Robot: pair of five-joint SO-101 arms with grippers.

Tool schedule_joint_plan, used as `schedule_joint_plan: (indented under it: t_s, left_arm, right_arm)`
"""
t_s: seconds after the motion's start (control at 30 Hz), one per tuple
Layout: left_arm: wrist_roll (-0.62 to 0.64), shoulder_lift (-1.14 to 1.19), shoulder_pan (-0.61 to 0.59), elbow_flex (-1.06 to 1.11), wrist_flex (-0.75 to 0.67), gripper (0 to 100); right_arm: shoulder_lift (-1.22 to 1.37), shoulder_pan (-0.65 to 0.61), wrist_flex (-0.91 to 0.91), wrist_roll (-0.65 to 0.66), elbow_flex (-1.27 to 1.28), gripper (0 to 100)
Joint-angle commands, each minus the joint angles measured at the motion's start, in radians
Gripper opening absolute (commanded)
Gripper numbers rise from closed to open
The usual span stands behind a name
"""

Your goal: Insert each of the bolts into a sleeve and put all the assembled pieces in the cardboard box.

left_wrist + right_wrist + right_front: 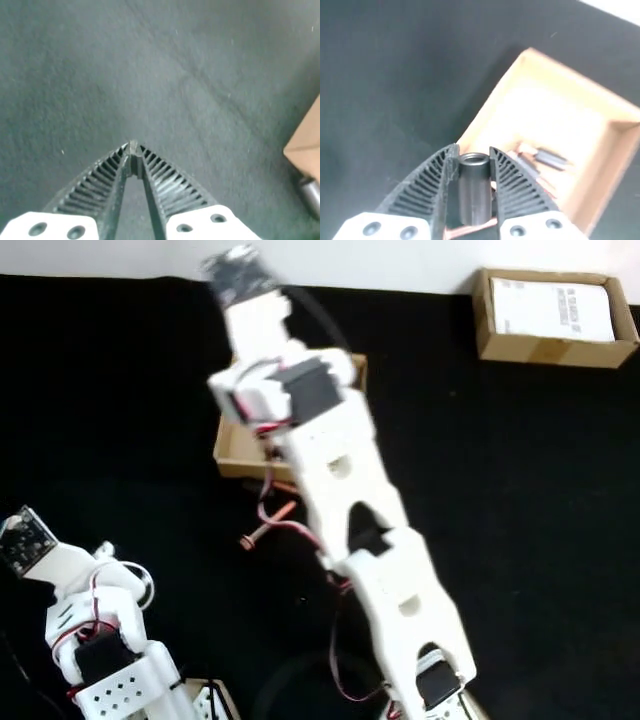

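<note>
One dark sleeve [472, 185] stood upright in the right end effector [472, 150], whose ribbed fingers [432, 185] were clamped on its two sides. A strip of copper colour showed under the sleeve, too little to tell what it was. The sleeve hung over the near edge of an open cardboard box [492, 102]. In that box lay one dark sleeve on a copper-coloured bolt [547, 159]. More copper and dark bits lay beside it, too blurred to count.

In the high view the right arm reached out across the black tabletop [520, 540] and covered most of the same box [235, 455]. Two copper-coloured bolts [263, 531] lay loose on the tabletop just in front of that box. A second cardboard box [550, 350] sat well apart at the far right, holding one white sheet [550, 308].

The left end effector [132, 150] hung over bare tabletop with its fingertips together and nothing between them. A cardboard corner [306, 142] and one grey cylinder [311, 192] showed at the edge of the left wrist view.
</note>
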Motion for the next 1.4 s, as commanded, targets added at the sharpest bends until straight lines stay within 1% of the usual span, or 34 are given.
schedule_joint_plan:
  t_s: [0.0, 0.1, 0.23, 0.33, 0.47, 0.57, 0.67, 0.73, 0.83, 0.93, 1.0, 1.1, 1.23, 1.37]
  left_arm:
    - [-0.035, 0.004, 0.025, 0.015, 0.014, 1]
    - [-0.086, 0.004, 0.042, -0.012, 0.043, 2]
    - [-0.127, 0.004, 0.107, -0.128, 0.164, 2]
    - [-0.137, 0.004, 0.179, -0.231, 0.247, 2]
    - [-0.178, 0.096, 0.219, -0.329, 0.276, 2]
    - [-0.173, 0.286, 0.223, -0.458, 0.276, 2]
    - [-0.17, 0.545, 0.251, -0.671, 0.311, 2]
    - [-0.149, 0.722, 0.291, -0.848, 0.391, 2]
    - [-0.054, 0.978, 0.383, -1.079, 0.532, 2]
    - [0.057, 1.221, 0.49, -1.234, 0.649, 2]
    - [0.124, 1.377, 0.564, -1.308, 0.709, 2]
    - [0.183, 1.6, 0.653, -1.388, 0.747, 1]
    - [0.209, 1.83, 0.753, -1.466, 0.752, 1]
    - [0.207, 2.0, 0.831, -1.577, 0.749, 1]
  right_arm:
    - [-0.286, 0.039, 0.016, -0.014, 0.117, 0.6]
    - [-0.51, 0.039, 0.015, -0.012, 0.348, 0.6]
    - [-0.805, 0.044, 0.013, -0.015, 0.722, 0.6]
    - [-0.992, 0.082, 0.01, -0.017, 0.989, 0.6]
    - [-1.196, 0.185, -0.05, -0.017, 1.334, 0.6]
    - [-1.337, 0.28, -0.137, -0.017, 1.59, 0.6]
    - [-1.468, 0.36, -0.234, -0.017, 1.837, 0.6]
    - [-1.555, 0.412, -0.295, -0.017, 1.986, 0.6]
    - [-1.675, 0.484, -0.39, -0.012, 2.189, 0.6]
    - [-1.77, 0.562, -0.475, -0.009, 2.362, 0.6]
    - [-1.819, 0.61, -0.513, -0.005, 2.445, 0.6]
    - [-1.879, 0.665, -0.553, 0.057, 2.534, 0.6]
    - [-1.928, 0.743, -0.61, 0.097, 2.598, 0.6]
    - [-1.948, 0.809, -0.633, 0.132, 2.638, 0.6]
